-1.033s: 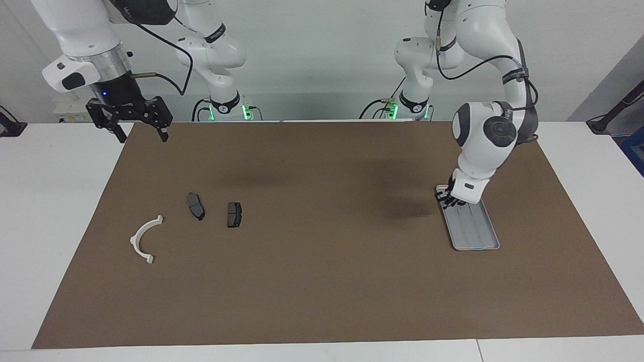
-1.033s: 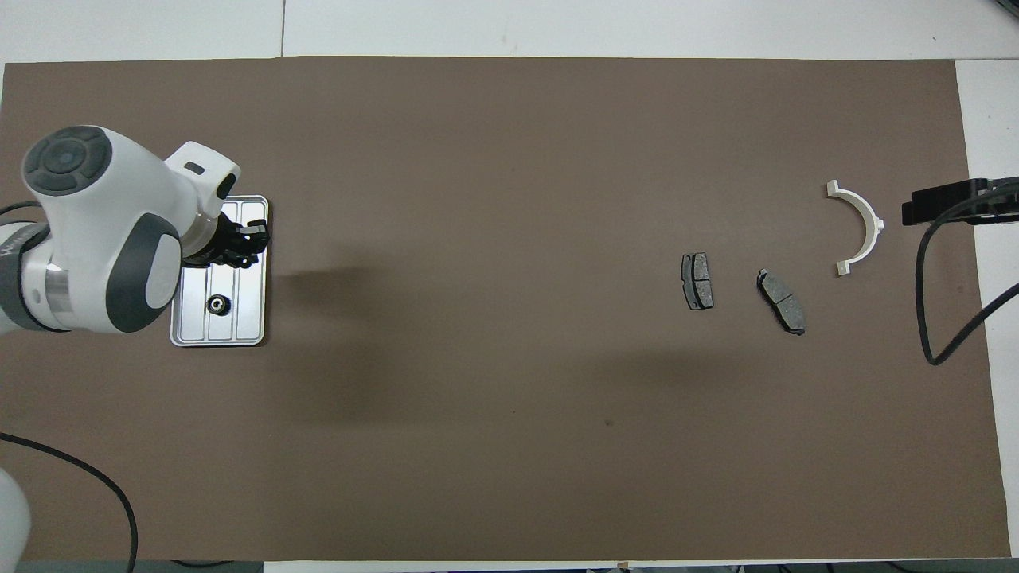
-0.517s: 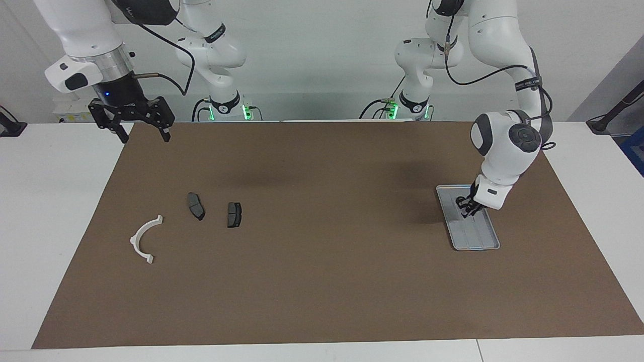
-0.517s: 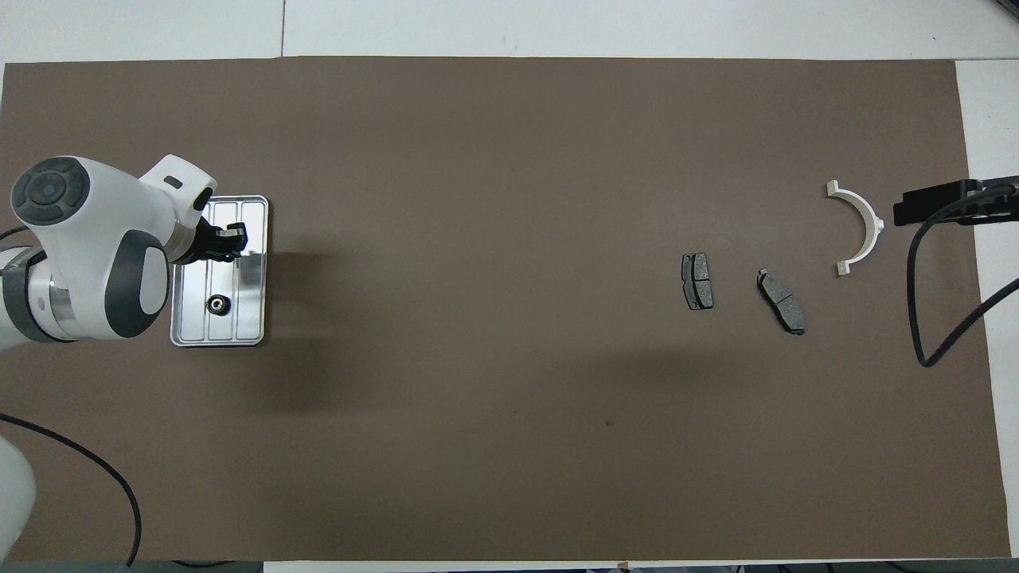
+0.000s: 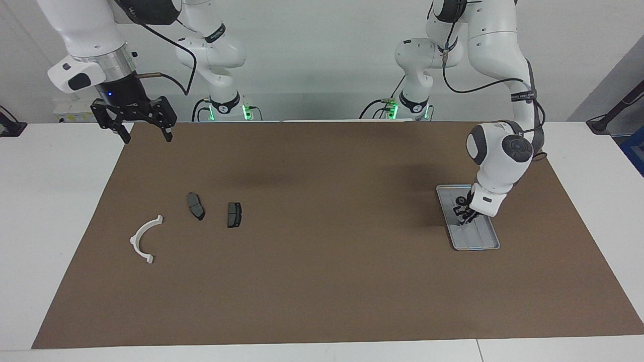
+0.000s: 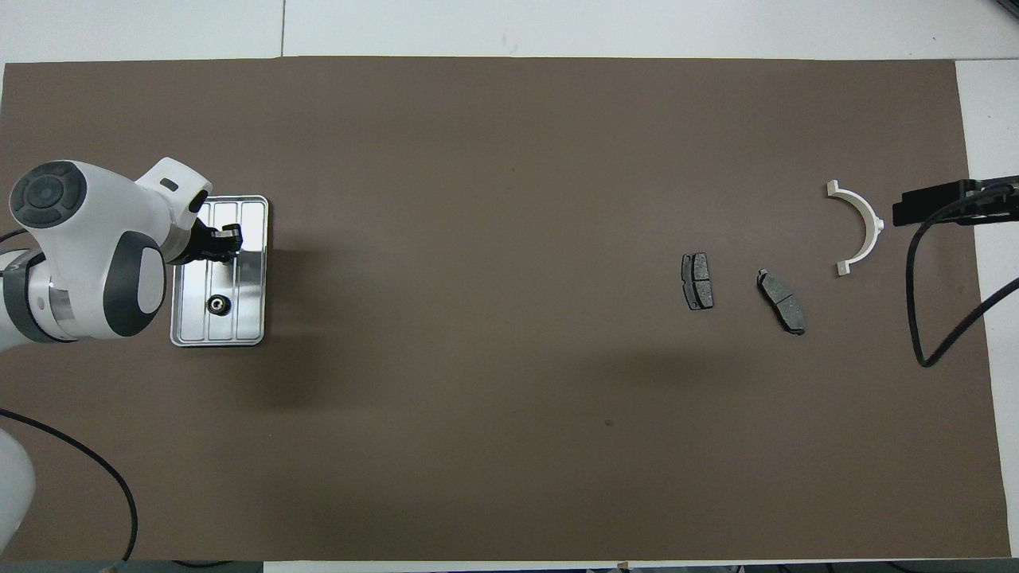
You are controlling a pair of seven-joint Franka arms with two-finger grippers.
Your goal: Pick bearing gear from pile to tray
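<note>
The silver tray lies toward the left arm's end of the table. One small black bearing gear rests in its half nearer to the robots. My left gripper is shut and low over the tray's middle, and I cannot see whether something small sits between its tips. The pile lies toward the right arm's end: a white arc and two dark brake pads. My right gripper waits open, raised over the mat's edge.
A brown mat covers most of the white table. The right arm's black cable hangs over the mat's edge beside the arc.
The left arm's wrist swung toward its own end of the table and its gripper shifted a little across the tray, staying shut. The right gripper barely moved.
</note>
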